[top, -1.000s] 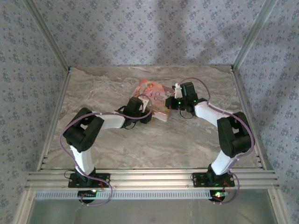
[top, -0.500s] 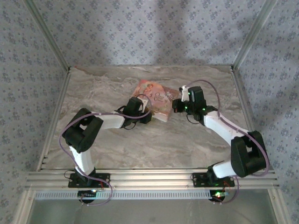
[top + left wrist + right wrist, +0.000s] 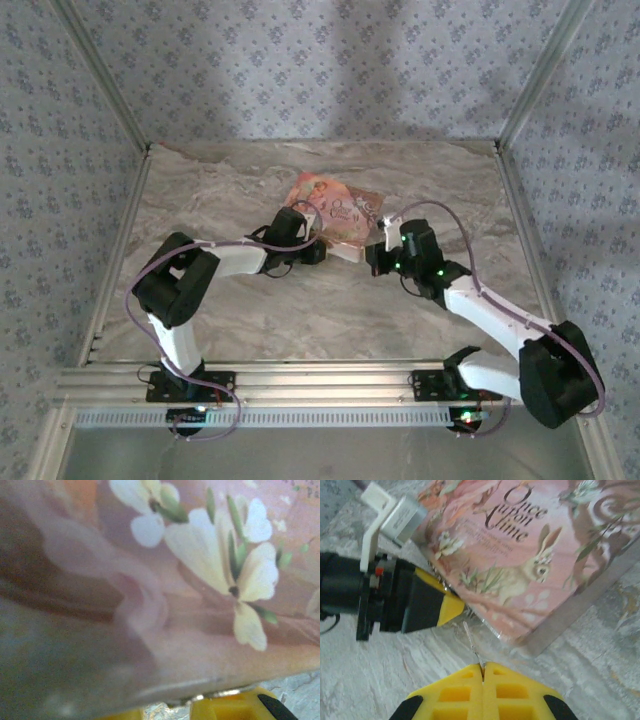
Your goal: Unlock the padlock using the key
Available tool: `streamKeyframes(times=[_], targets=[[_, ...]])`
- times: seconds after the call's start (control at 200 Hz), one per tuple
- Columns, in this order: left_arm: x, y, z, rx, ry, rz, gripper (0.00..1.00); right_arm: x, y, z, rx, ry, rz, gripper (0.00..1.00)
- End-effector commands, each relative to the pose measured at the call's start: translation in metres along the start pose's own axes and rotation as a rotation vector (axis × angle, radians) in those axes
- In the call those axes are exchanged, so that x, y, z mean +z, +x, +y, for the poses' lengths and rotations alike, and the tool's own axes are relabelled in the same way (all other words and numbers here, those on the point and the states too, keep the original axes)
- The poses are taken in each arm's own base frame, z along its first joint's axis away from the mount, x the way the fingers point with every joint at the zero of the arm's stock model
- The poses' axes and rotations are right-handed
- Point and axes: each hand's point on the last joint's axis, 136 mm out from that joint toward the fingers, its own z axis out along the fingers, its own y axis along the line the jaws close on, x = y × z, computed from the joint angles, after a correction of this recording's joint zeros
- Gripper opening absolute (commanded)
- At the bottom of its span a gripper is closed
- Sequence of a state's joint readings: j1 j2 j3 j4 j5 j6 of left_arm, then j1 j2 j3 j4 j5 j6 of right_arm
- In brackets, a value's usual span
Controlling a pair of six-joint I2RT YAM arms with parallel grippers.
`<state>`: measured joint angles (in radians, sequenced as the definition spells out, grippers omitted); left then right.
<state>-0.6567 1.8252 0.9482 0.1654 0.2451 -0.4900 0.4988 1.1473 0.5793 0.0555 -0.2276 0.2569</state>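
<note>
Top external view showed a marbled grey table (image 3: 250, 310) boxed in by flower-print walls (image 3: 300, 70), with a pink picture book (image 3: 338, 208) lying mid-table. The left gripper (image 3: 320, 247) touched the book's near edge; whether its jaws gripped anything I could not tell. The right gripper (image 3: 483, 666) sat just beside the book, fingers pressed together on a thin metal strip (image 3: 471, 641) (too slim to tell whether it was the key).

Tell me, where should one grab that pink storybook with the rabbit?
Take the pink rabbit-cover storybook by a thin edge, coming in low from the side. The broad cover is probably too wide for a tool to span, while the slim edge fits between the fingers.
</note>
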Motion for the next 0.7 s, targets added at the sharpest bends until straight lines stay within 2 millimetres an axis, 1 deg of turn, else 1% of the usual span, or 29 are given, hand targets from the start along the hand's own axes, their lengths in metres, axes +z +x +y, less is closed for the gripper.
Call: streamKeyframes(times=[0.0, 0.23, 0.51, 0.695], targets=[[-0.019, -0.024, -0.033, -0.021, 0.097, -0.046, 0.20, 0.000, 0.003, 0.003, -0.053, 0.002, -0.044, 0.00], [-0.022, -0.022, -0.040, -0.076, 0.117, -0.005, 0.17, 0.009, 0.024, 0.012, -0.090, -0.026, -0.050, 0.00], [-0.025, -0.022, -0.051, -0.151, 0.166, 0.026, 0.16, 0.025, 0.039, 0.023, -0.161, -0.020, -0.052, 0.00], [-0.028, -0.023, -0.057, -0.207, 0.189, 0.040, 0.16, 0.034, 0.051, 0.020, -0.182, 0.011, -0.047, 0.00]])
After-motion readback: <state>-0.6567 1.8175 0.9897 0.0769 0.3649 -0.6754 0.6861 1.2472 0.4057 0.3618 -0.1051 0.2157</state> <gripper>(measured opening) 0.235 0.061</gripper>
